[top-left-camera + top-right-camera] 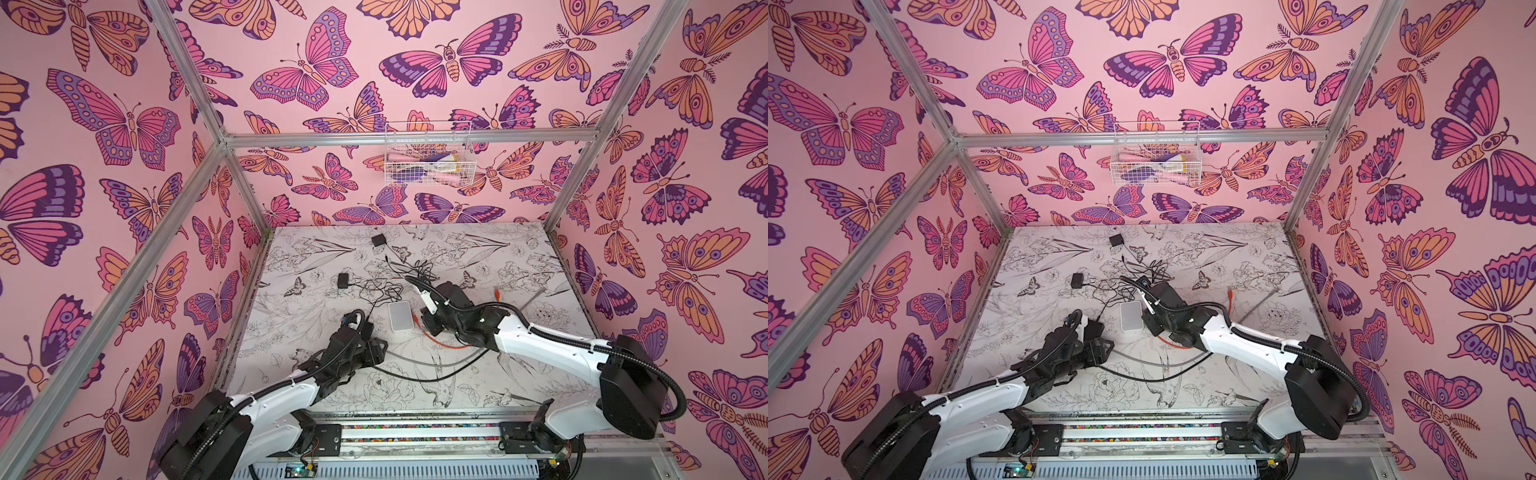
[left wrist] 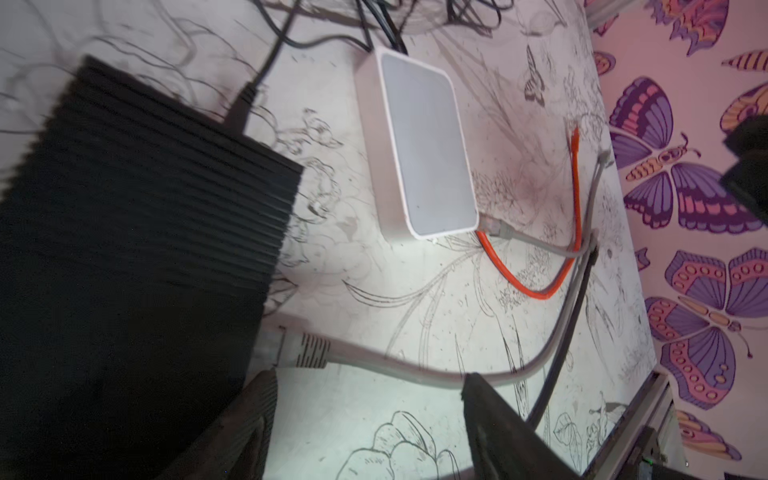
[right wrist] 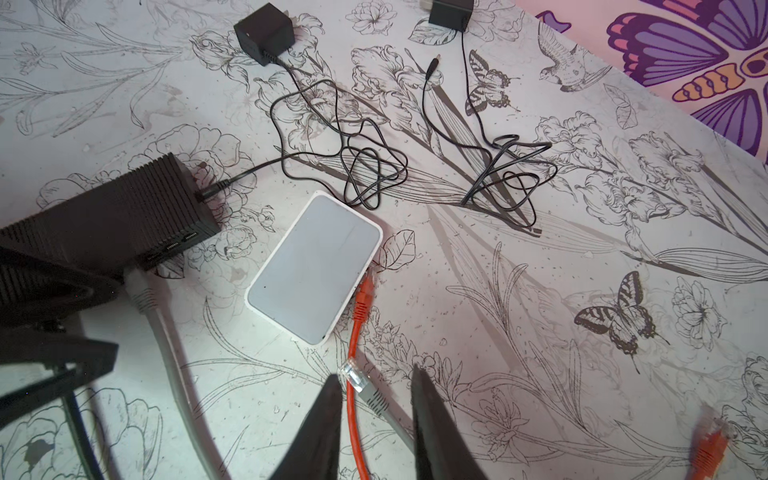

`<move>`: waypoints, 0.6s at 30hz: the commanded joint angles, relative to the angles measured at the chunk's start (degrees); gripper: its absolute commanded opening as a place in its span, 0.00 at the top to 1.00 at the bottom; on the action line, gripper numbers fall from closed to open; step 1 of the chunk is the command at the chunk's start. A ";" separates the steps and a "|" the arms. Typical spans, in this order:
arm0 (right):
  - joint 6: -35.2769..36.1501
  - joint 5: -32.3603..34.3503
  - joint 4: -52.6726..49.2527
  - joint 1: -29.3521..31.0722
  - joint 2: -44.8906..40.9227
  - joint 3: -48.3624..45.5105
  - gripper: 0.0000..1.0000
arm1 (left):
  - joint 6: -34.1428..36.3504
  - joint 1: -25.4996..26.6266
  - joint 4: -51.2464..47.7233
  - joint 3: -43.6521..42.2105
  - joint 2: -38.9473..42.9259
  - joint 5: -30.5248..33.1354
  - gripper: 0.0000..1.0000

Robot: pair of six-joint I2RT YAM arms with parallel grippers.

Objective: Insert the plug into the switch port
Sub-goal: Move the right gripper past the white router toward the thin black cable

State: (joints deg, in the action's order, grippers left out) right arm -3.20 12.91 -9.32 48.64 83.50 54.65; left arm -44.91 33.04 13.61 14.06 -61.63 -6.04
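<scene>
The white switch (image 3: 316, 266) lies flat on the floral table, also seen in a top view (image 1: 400, 316). An orange plug (image 3: 363, 295) sits in a port on its side. The grey cable's clear plug (image 3: 355, 376) lies loose on the table across the orange cable, apart from the switch. My right gripper (image 3: 376, 380) stands open, straddling that plug without touching it. The grey cable's other plug (image 2: 309, 351) is in the black ribbed box (image 2: 145, 228). My left gripper (image 2: 368, 386) is open beside that box with nothing between its fingers; the grey cable (image 2: 415, 372) runs just past its tips.
Two black power adapters (image 3: 264, 33) (image 3: 451, 12) lie beyond the switch with tangled black leads (image 3: 361, 166). The orange cable's free plug (image 3: 708, 451) rests off to the side. A wire basket (image 1: 428, 156) hangs on the back wall. Metal frame posts edge the table.
</scene>
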 commanded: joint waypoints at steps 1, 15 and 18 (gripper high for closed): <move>-0.49 0.90 -0.78 -0.74 -0.89 -0.27 0.69 | 2.43 -5.24 -5.27 -1.67 2.50 -1.05 0.26; -2.51 -0.25 -2.39 -2.17 4.03 2.07 0.63 | 8.74 -5.33 -17.71 7.81 10.51 0.73 0.27; -4.82 -2.01 -2.39 -3.79 4.88 2.94 0.59 | 10.85 -3.09 -19.23 11.17 9.06 1.97 0.26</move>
State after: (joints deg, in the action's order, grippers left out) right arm -4.82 12.25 -10.96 46.46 87.57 54.61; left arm -37.45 28.64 -2.00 22.11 -52.18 -6.98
